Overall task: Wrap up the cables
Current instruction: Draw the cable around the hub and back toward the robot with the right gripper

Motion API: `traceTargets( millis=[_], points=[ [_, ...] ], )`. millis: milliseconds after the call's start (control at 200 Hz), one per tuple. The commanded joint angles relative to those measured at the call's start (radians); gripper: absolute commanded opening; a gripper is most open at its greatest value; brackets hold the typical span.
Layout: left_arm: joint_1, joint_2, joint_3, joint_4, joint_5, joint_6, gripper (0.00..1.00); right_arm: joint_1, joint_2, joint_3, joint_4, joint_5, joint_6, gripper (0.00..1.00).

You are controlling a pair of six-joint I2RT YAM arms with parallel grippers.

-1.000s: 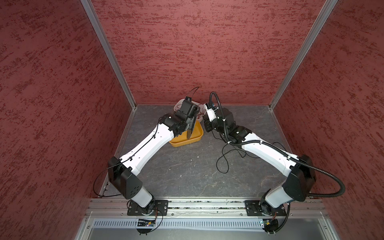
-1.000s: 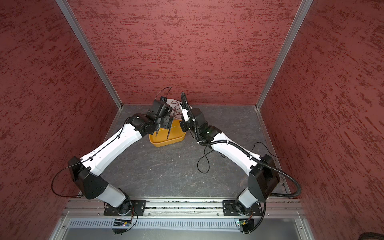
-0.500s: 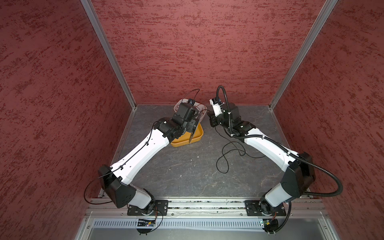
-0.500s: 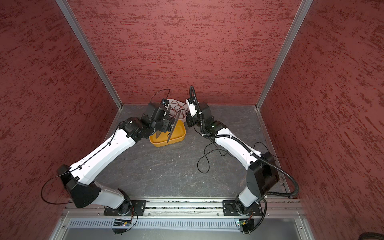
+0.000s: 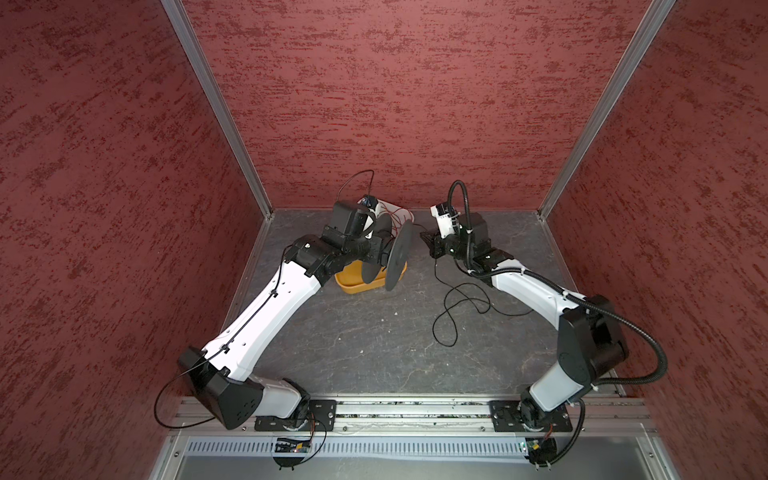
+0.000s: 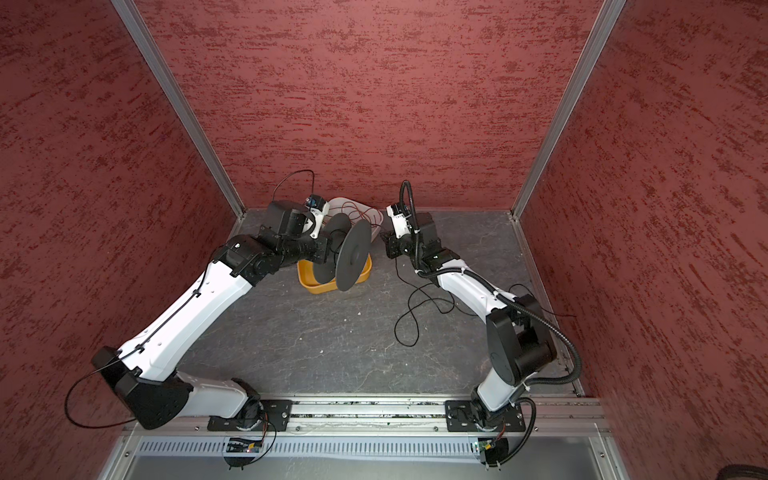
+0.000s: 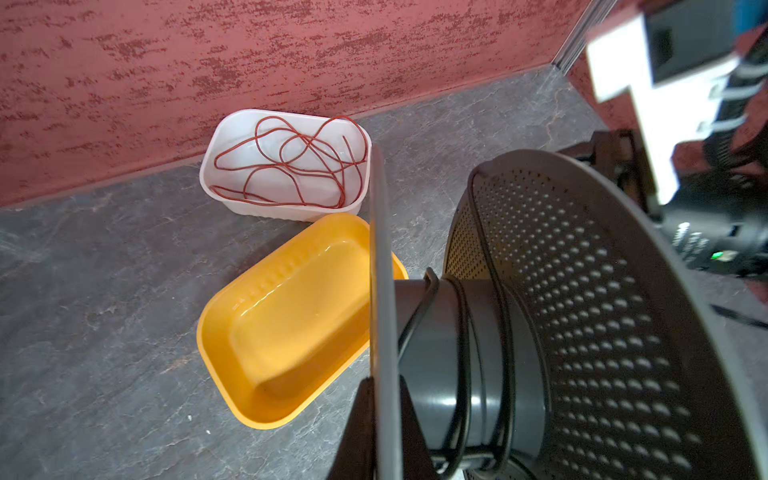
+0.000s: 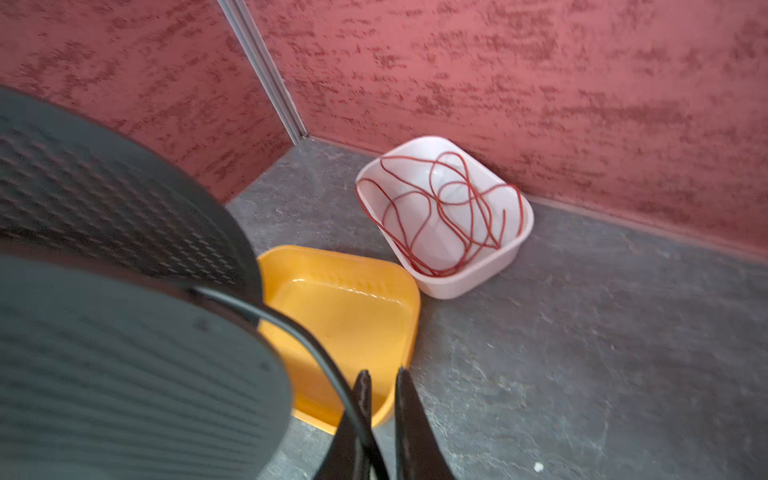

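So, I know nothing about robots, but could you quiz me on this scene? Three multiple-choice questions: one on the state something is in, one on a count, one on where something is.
1. How much of the black wire is wound on the spool?
A. all of it
B. a few turns, with the rest slack on the table
C. none

2. How many trays stand on the table?
A. one
B. two
C. three

3. Where is the red wire?
A. in the white tray
B. on the bare table
C. on the spool

Answers:
1 B: the left wrist view shows turns on the hub, and both top views show loose loops on the table.
2 B: there is only the white tray and an orange tray.
3 A: both wrist views show it tangled inside that tray.
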Motion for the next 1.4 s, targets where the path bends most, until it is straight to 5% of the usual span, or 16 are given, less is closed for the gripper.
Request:
traceTargets(
  millis=[0, 155, 451, 531, 942, 1393],
  points=[
    [0.039, -0.06, 0.042, 0.089, 0.089, -0.099, 0.0, -0.024, 0.063, -0.03, 0.073, -0.051, 0.047, 0.16],
    [0.066, -0.059, 0.089, 0.089, 0.121, -0.143, 0.0, -0.024, 0.089, -0.102, 0.165, -0.108, 0.115, 0.28],
    [0.097, -0.03, 0.158, 0.073, 0.146, -0.184, 0.0, -0.024, -0.03, -0.284, 0.276, -0.112, 0.103, 0.91],
    [0.103, -0.026, 0.174, 0.055, 0.149, -0.185, 0.0, -0.025, -0.097, -0.343, 0.293, -0.063, 0.074, 0.98],
    [0.135, 0.0, 0.236, -0.012, 0.204, -0.191, 0.0, -0.024, -0.144, -0.331, 0.179, -0.012, -0.115, 0.84],
    [0.175, -0.006, 0.242, -0.012, 0.255, -0.214, 0.0, -0.024, -0.082, -0.286, 0.19, -0.068, -0.13, 0.58]
  ],
)
